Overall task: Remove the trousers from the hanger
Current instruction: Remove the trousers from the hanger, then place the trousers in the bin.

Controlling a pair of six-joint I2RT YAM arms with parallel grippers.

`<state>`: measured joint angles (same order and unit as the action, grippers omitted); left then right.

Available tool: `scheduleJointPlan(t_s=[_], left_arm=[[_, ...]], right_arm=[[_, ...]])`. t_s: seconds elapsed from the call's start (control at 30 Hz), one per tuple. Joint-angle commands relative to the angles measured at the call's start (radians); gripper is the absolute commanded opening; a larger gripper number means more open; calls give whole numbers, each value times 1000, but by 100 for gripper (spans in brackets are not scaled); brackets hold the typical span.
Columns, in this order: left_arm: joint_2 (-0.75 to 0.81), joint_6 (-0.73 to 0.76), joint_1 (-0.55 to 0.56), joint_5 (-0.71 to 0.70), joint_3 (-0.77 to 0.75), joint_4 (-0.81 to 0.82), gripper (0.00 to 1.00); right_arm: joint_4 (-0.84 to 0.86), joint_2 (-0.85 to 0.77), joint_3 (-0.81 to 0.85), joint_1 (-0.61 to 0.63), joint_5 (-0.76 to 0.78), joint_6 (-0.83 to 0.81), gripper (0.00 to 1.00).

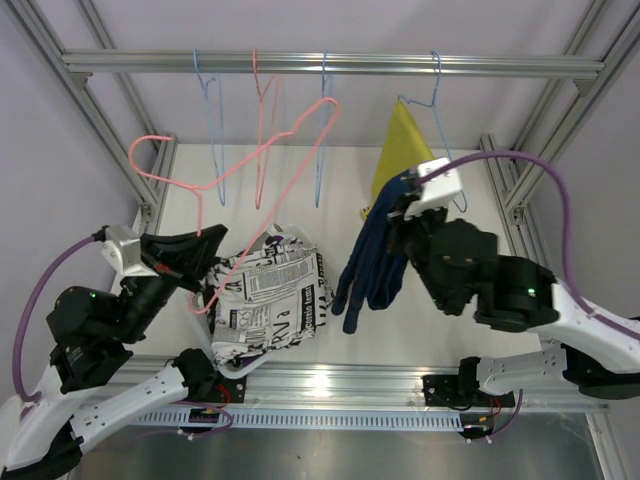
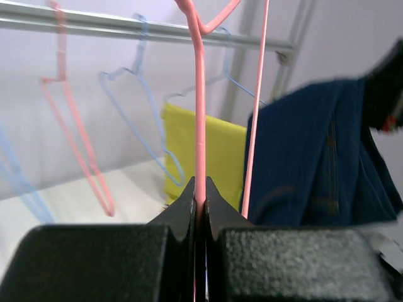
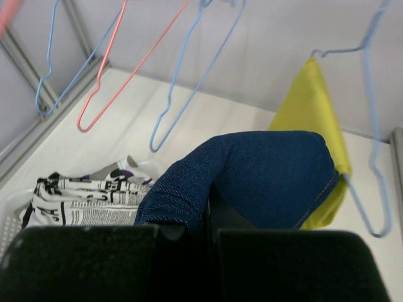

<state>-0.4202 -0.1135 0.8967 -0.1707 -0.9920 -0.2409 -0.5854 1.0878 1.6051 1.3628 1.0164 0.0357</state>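
The left gripper is seen clenched on the wire of a pink hanger, the wire pinched between the two black fingers. This hanger is held off the rail, tilted, below the rail's left part. The right gripper is closed on the navy trousers, whose cloth is draped over the fingers and hangs down from them, below the rail and right of its middle. The navy pair is on no hanger. Just behind it, nearer the rail, the yellow trousers are hung on a blue hanger hooked at the rail's right end. Three bare hangers, two blue and one pink, are hooked along the rail's left and middle stretch. Well below the rail, about under its middle, the white trousers with black print are heaped in a white basket, with the navy legs hanging just beside them.
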Motion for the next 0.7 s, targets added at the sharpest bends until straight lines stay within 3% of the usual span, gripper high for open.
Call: scheduleJointPlan(t_s=[0.0,0.67], left_arm=[[24,60,4,-202,-7,72,0],[156,144,1,-375,125,126,0]], right_arm=[[52,56,10,-25,-105,69,0],[144,423,71,-27,-390,182,0]])
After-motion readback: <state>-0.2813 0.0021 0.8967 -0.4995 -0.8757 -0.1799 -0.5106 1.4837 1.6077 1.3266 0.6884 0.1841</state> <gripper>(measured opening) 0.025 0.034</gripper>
